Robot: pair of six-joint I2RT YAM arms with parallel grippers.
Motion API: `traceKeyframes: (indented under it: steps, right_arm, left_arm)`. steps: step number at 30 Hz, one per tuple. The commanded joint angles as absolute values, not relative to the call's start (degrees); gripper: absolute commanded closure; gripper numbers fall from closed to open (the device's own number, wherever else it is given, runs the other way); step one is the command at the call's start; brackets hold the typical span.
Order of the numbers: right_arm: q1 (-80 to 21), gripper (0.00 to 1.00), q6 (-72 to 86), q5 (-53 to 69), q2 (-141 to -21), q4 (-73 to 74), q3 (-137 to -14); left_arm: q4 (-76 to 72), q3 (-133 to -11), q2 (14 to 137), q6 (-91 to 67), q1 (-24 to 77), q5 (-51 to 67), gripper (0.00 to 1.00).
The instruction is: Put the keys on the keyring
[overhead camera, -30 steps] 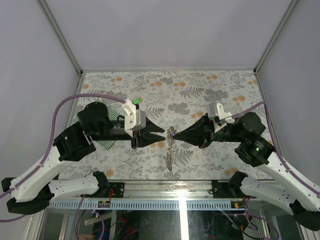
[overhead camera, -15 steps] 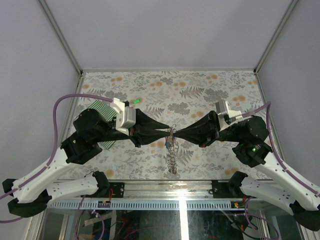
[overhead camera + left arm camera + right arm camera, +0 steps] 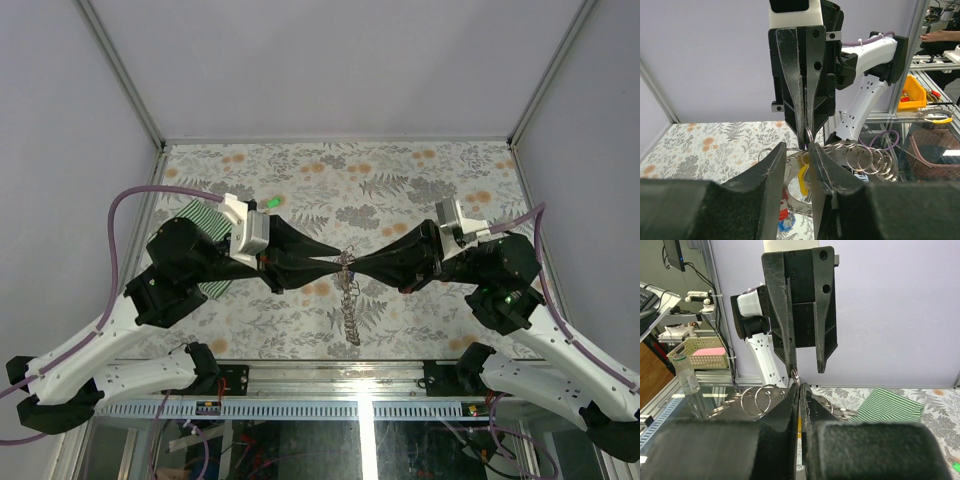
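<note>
The keyring (image 3: 349, 300) hangs over the table (image 3: 400, 180), its top ring pinched in the closed right gripper (image 3: 352, 264), with keys (image 3: 803, 181) beneath. The left gripper (image 3: 336, 264) straddles that ring, jaws apart. It should probably close gently, tips level.

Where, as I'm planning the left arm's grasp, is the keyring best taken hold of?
Probably the small ring poking out between the shut fingertips of the right gripper. It is pinned there, while the rest of the keyring hangs loose. Come from the left, level, left gripper jaws astride it.
</note>
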State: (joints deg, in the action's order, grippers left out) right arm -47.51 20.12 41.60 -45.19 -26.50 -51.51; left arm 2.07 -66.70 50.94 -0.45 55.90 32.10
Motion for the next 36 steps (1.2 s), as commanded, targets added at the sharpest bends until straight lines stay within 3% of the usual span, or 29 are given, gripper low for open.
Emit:
traceKeyframes:
  steps: [1, 11, 20, 23, 31, 36]
  right_arm:
    - [-47.53, 1.0, 19.8, 36.83, -44.08, -30.55, -51.88]
    - [-47.5, 1.0, 15.29, 22.89, -41.97, -17.62, -52.73]
    - [-47.55, 1.0, 16.2, 5.41, -44.65, -7.19, -55.19]
    - [-47.47, 1.0, 17.93, -0.07, -45.85, -4.52, -56.0]
    - [-47.55, 1.0, 20.78, -4.42, -45.63, -4.0, -55.81]
    - [-47.52, 1.0, 21.64, -4.74, -45.08, -4.1, -55.81]
  left_arm:
    - [-1.18, -66.0, 50.88, -1.7, 56.3, 28.52, 0.73]
    - [-1.41, -63.54, 48.85, -4.88, 56.3, 17.13, 0.62]
    - [-2.63, -61.87, 52.2, -9.75, 56.25, 11.06, 0.42]
    - [-0.41, -63.46, 55.26, -9.93, 56.31, 10.53, 0.3]
    - [-0.1, -61.07, 58.37, -3.7, 56.94, 2.57, 0.26]
    - [0.56, -59.72, 59.67, 1.05, 57.27, 2.43, 0.29]
